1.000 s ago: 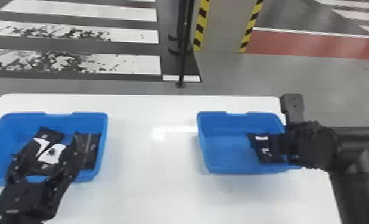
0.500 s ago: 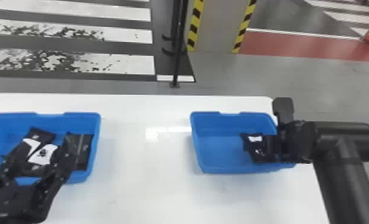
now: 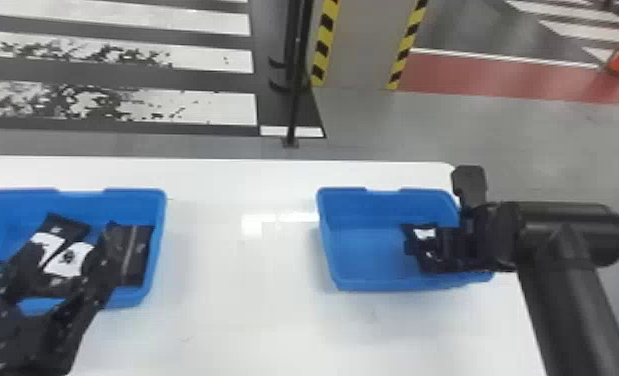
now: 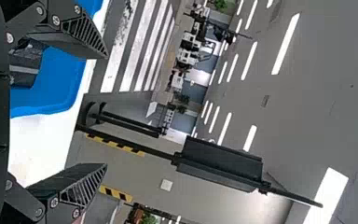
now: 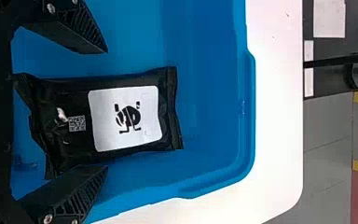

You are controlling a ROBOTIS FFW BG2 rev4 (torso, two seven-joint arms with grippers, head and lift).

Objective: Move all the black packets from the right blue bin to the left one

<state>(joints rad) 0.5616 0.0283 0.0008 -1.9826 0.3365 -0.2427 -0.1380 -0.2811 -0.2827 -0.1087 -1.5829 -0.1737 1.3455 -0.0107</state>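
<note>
- Now, we have our black packet (image 5: 74, 105) in the right blue bin (image 3: 395, 283), toward its right wall, with the far right corner ahead of it.
- The right gripper (image 5: 106, 109) is clearly the nearer hand: its two fingers stand wide apart, the packet lying between their lines, and they have not closed on anything.
- The packet's long axis runs from the bin's near side toward its far edge, roughly the way our fingers point — so the next move should be a squeeze across the narrow width.
- It lies closer to the finger on the bin's right-wall side; we cannot tell whether they touch. The other finger stands apart from it, so closing may drag the packet a little.
- Our left gripper (image 4: 106, 110), spread wide with nothing held, waits over the left blue bin (image 3: 159, 235), where more black packets (image 3: 135, 255) lie.
- As for looks, ours is glossy and creased, with flat sealed ends, a white label (image 5: 150, 116) bearing a black emblem, and a small square code beside it — probably a soft pouch that will give under the pads.
</note>
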